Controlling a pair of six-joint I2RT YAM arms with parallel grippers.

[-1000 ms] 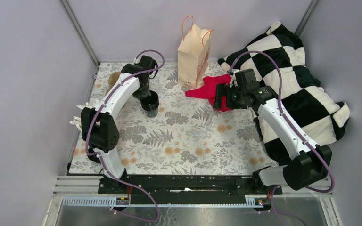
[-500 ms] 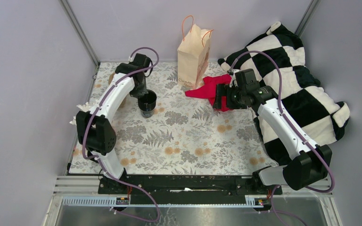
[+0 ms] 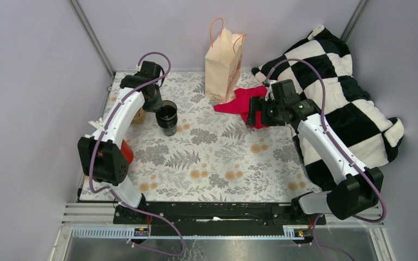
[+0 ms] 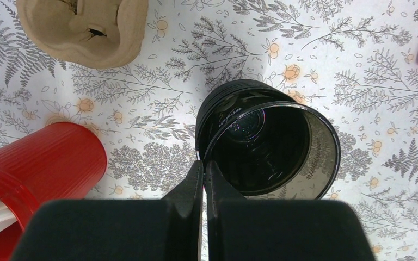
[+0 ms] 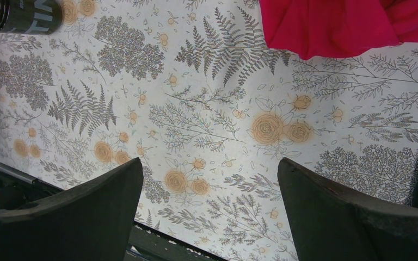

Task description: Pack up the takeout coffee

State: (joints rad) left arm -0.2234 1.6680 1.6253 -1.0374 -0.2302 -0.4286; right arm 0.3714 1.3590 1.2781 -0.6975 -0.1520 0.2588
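The takeout coffee (image 4: 266, 141) is a small black cup with its mouth uncovered, so I look straight down into it. My left gripper (image 4: 204, 163) is shut on its near rim, one finger inside and one outside. From above, the cup (image 3: 167, 117) leans a little at the back left of the floral table, under the left gripper (image 3: 160, 109). Its ribbed side (image 5: 19, 15) shows in the right wrist view's top left corner. My right gripper (image 3: 253, 117) stands open by the red cloth (image 3: 245, 100), with only the tablecloth between its fingers (image 5: 87, 212).
A tan paper bag (image 3: 223, 62) with handles stands upright at the back centre. The red cup (image 4: 38, 163) of white straws and the cardboard tray (image 4: 81, 30) sit left of the coffee. A black-and-white checked blanket (image 3: 337, 87) fills the right side.
My left arm has swung left and back, dragging the coffee cup a short way left with it and uncovering the red cup. The right arm has not moved.
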